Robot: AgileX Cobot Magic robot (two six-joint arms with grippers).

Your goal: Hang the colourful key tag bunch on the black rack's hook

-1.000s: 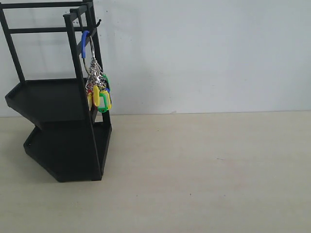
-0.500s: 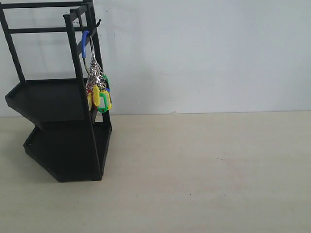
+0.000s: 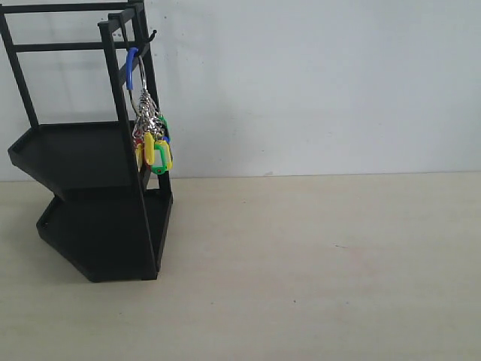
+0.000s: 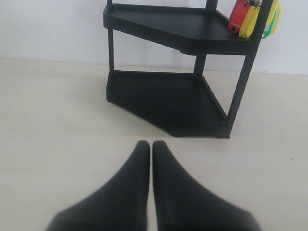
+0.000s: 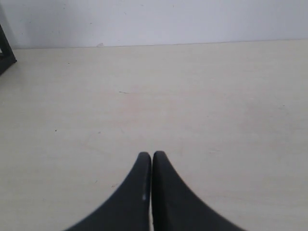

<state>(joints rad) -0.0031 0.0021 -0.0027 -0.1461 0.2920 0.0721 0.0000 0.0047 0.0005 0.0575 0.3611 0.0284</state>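
Observation:
The colourful key tag bunch [image 3: 153, 143] hangs by its blue loop [image 3: 131, 66] from the top of the black rack [image 3: 83, 150], at the rack's right front upright. The hook itself is too thin to make out behind the loop. Neither arm shows in the exterior view. In the left wrist view the rack [image 4: 168, 29] stands ahead, with red, yellow and green tags [image 4: 250, 19] dangling at its corner post. My left gripper [image 4: 152, 144] is shut and empty, short of the rack's base. My right gripper [image 5: 152, 155] is shut and empty over bare table.
A pale wooden table [image 3: 316, 263] meets a white wall [image 3: 316, 83] behind. The rack's foot [image 5: 6, 50] shows at the edge of the right wrist view. A short upturned prong [image 3: 152, 34] sticks out near the rack's top.

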